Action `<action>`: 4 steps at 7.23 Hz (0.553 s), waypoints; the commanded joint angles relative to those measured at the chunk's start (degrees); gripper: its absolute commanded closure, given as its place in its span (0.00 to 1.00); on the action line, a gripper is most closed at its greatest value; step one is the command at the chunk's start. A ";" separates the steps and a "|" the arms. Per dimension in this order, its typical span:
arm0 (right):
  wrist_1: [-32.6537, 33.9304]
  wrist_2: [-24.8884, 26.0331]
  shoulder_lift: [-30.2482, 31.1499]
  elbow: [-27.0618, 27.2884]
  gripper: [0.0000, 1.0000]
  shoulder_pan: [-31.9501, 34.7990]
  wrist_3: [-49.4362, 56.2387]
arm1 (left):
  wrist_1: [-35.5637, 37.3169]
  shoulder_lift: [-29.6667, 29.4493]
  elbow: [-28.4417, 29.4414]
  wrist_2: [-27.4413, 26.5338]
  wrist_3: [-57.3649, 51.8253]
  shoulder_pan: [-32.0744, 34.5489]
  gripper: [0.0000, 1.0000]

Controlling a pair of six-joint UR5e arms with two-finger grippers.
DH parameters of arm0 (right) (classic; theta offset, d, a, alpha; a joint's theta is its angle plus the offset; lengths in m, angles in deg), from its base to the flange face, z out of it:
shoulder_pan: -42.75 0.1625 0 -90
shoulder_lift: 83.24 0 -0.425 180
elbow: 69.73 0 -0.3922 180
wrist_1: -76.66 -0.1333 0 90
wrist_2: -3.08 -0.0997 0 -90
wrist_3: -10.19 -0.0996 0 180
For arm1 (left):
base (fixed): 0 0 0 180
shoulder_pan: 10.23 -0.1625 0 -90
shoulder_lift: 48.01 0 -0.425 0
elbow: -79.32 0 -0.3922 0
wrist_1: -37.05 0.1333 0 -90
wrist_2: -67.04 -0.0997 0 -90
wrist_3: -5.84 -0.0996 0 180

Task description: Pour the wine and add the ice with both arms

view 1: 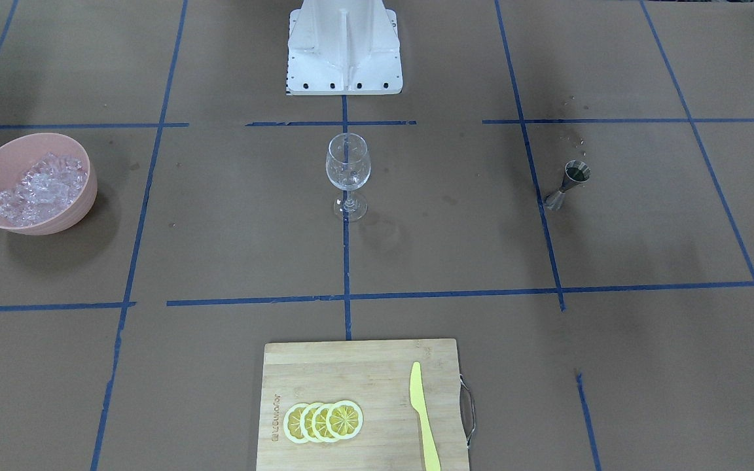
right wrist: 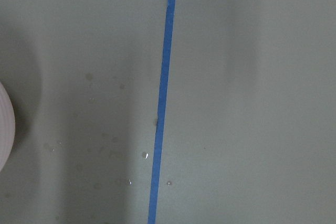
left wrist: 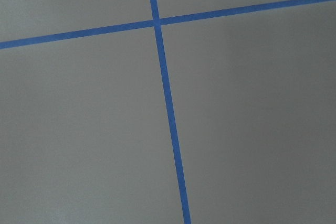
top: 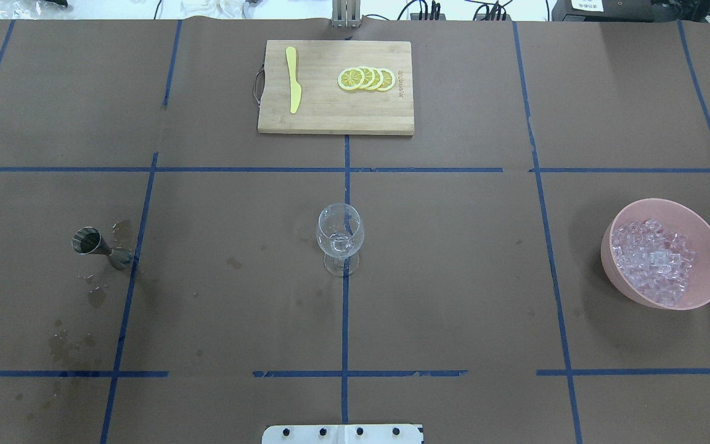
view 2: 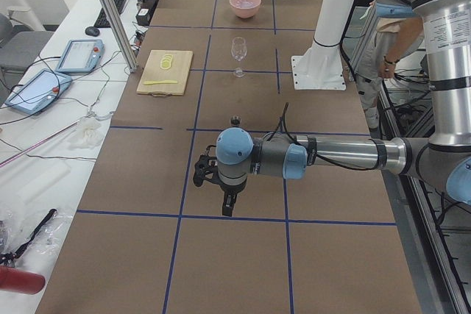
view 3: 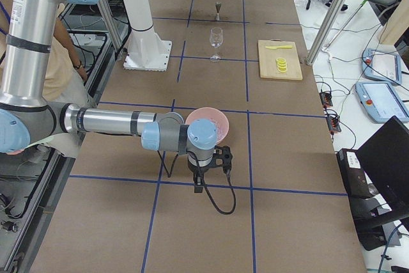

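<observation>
Risks, biggest first. Both arms must serve one wine glass (top: 340,237) at the centre of the table (top: 453,296). The left arm (view 2: 331,154) and right arm (view 3: 108,121) could therefore crowd each other there, or a finger could clip the tall stemmed glass and topple it. Next, the jigger (view 1: 570,183) is small and waisted. A skewed grasp or a quick tilt would likely spill the wine (view 1: 576,173) short of the glass, and damp blotches (top: 93,296) already mark the paper beside it. Least, the ice (top: 654,256) looks slick, so a chunk may slip free or bounce off the glass rim. The left gripper (view 2: 229,209) hangs over bare paper, apart from the jigger. The right gripper (view 3: 200,187) hangs just beside the bowl. Each shows only in a side view, so I cannot tell their finger spread.

Containers:
- **Pink bowl** (top: 709,246), on the robot's right, holds a heap of clear ice chunks.
- **Wine glass**, centre, stands upright and appears empty.
- **Jigger**, on the robot's left, stands upright with dark greenish wine in its upper cup.
</observation>
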 commanded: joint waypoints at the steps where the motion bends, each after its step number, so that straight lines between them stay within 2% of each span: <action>1: 0.08 0.08 0.13 0.47 0.00 0.00 -0.05 | -0.27 -0.97 -1.19 0.39 -0.08 0.09 0.00; 3: -0.09 0.00 -0.13 1.26 0.00 0.00 -0.05 | -0.79 -1.15 -1.29 0.74 0.01 0.01 0.00; 4: -4.09 -0.35 -0.74 2.40 0.00 0.00 -0.14 | -4.01 -1.32 -0.94 0.66 0.01 -0.08 0.00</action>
